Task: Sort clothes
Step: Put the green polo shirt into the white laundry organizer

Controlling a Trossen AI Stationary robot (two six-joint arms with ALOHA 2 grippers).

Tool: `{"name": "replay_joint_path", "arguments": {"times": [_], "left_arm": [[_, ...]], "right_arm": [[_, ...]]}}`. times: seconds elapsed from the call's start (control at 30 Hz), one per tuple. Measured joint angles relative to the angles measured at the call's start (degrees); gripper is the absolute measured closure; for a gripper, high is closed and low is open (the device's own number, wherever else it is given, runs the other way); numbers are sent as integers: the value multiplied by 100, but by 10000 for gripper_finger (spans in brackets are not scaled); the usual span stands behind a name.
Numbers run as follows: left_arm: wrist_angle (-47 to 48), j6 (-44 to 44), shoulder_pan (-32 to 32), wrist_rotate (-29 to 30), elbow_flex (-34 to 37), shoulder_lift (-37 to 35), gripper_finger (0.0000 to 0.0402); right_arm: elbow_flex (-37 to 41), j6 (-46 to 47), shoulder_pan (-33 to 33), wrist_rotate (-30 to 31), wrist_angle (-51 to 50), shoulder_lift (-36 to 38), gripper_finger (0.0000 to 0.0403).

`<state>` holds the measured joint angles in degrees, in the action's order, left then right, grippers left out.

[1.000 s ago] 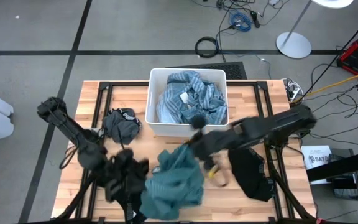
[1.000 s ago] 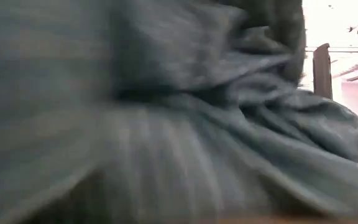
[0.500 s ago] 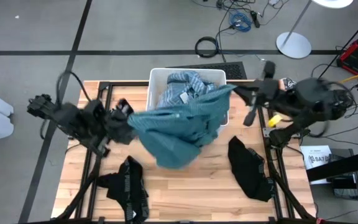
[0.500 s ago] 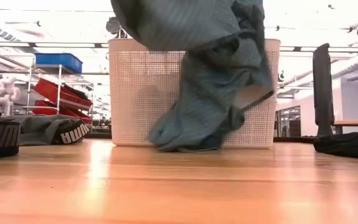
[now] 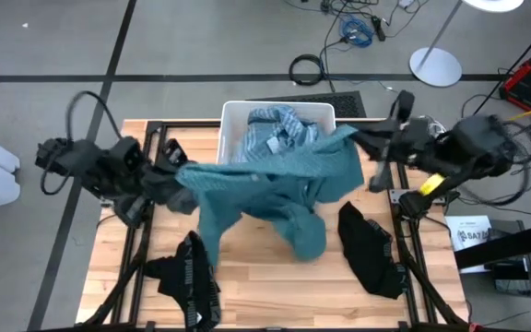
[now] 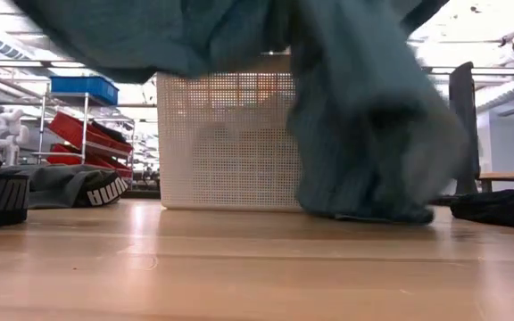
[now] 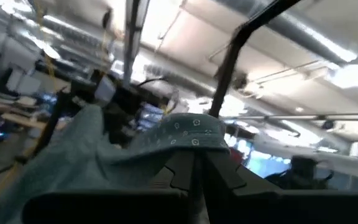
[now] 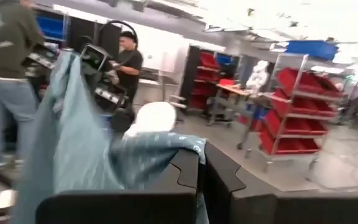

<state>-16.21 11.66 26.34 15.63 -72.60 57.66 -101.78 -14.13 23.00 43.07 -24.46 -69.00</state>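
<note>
Teal shirt point(image 5: 275, 189) stretched mid-air between both arms, sagging below them in front of the white bin point(image 5: 231, 115). Left gripper point(image 5: 175, 175) pinching one edge, right gripper point(image 5: 356, 136) pinching the other, both clamped tight on thin fabric. Could easily slip out of one pinch if pulled any tighter. Hanging tail might also snag the bin rim or drag over the black garment point(image 5: 370, 249) below the right gripper.
</note>
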Motion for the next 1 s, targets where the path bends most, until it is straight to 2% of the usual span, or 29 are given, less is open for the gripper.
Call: {"name": "replay_joint_path", "arguments": {"times": [0.13, 0.2, 0.3, 0.4, 0.53, 0.7, 0.83, 1.0], "left_arm": [[-124, -1, -8, 31, -1, -55, 379], [-184, -3, -8, 32, -7, -94, 379], [-181, -21, -6, -60, -7, -112, 379], [-217, -308, -1, 2, -4, -129, 379], [-369, -838, -131, 465, -142, -283, 379], [-317, -1201, -302, 372, -515, -396, 379], [-114, -1093, -292, -32, -703, -369, 379], [279, -256, -78, -437, -686, 42, 379]], "right_arm": [[3, -929, -4, 50, 1404, -4, 403], [-21, -1022, -2, -109, 1715, 36, 403], [-27, -720, -2, -352, 1213, 5, 403], [12, -644, -25, -260, 787, -97, 403], [-5, -881, -303, -163, 1198, -64, 403], [-8, -778, -596, -436, 1179, -70, 403], [3, -233, -558, -855, 738, -88, 403], [-9, 965, 21, -1000, -721, -58, 403]]}}
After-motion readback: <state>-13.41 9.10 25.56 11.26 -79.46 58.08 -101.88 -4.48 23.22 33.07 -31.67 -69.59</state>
